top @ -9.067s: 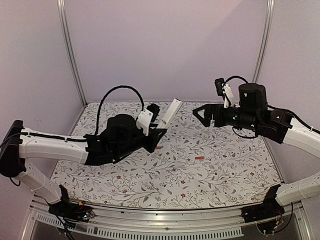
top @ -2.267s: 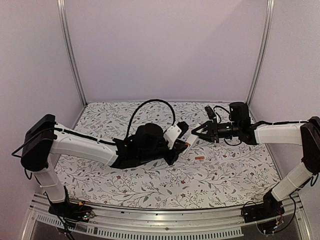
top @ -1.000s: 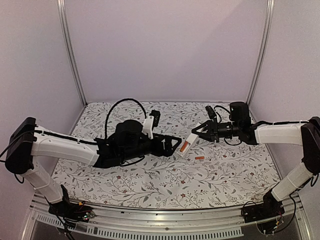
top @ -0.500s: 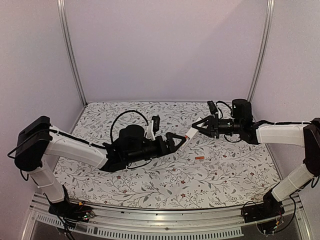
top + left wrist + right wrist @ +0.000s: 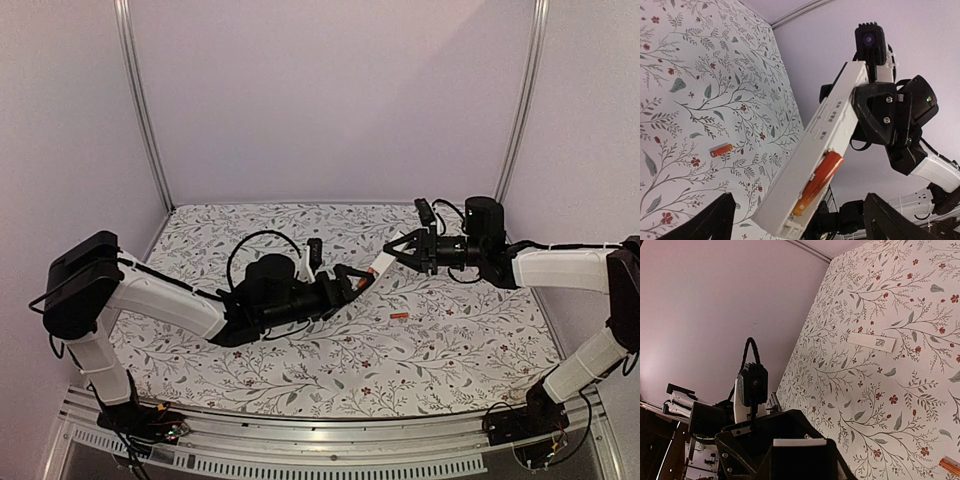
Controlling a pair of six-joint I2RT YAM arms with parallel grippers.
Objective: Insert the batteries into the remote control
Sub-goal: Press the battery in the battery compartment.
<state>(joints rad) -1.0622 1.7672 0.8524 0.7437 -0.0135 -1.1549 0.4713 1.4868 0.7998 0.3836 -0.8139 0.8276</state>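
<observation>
Midair, R gripper (image 5: 393, 254) pinches remote control (image 5: 826, 144) w/ battery (image 5: 822, 173).

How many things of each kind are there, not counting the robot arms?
White remote control: 1
Orange batteries: 2 (one sitting in the remote control, one lying loose)
Flat white strip with a dark label: 1
Total: 4

The table (image 5: 300, 370) wears a pale cloth printed with grey leafy sprigs and small red flowers. One orange-red battery (image 5: 399, 316) lies flat on it, right of centre. Well apart from it lies a thin white strip (image 5: 871, 342) bearing a small dark patch.
</observation>
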